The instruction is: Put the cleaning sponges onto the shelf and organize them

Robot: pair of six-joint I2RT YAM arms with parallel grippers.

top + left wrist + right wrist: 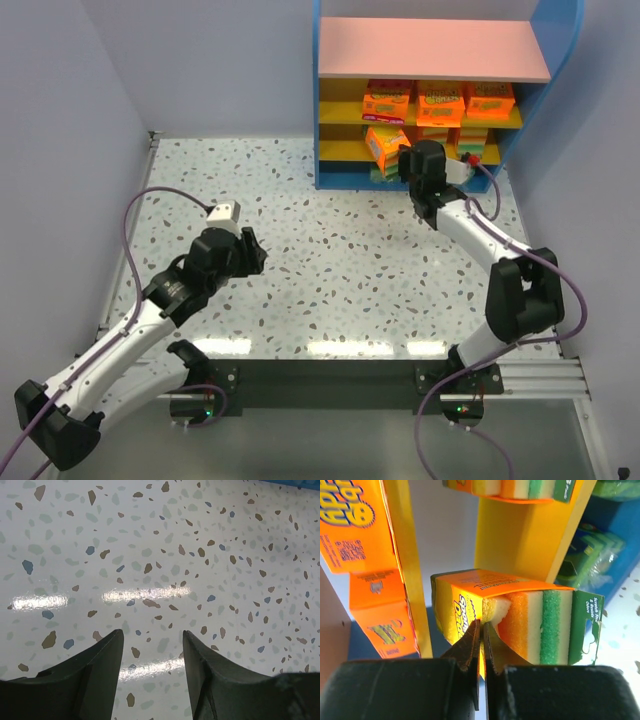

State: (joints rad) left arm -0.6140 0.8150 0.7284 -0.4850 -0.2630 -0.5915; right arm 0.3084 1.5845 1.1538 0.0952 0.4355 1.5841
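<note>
Right hand [481, 630] pinches an orange sponge pack [520, 615] at the shelf [430, 50] front (upper right of the top view). Left hand [152, 636] hangs spread over the surface [150, 540], lower left.

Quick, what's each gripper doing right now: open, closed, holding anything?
Left gripper: open, holding nothing.
Right gripper: closed on an orange sponge pack.

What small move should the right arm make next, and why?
Likely ease the right end effector a little deeper into the shelf: it is shut on the orange sponge pack, which looks tilted near the tier's front, not yet resting flat.
</note>
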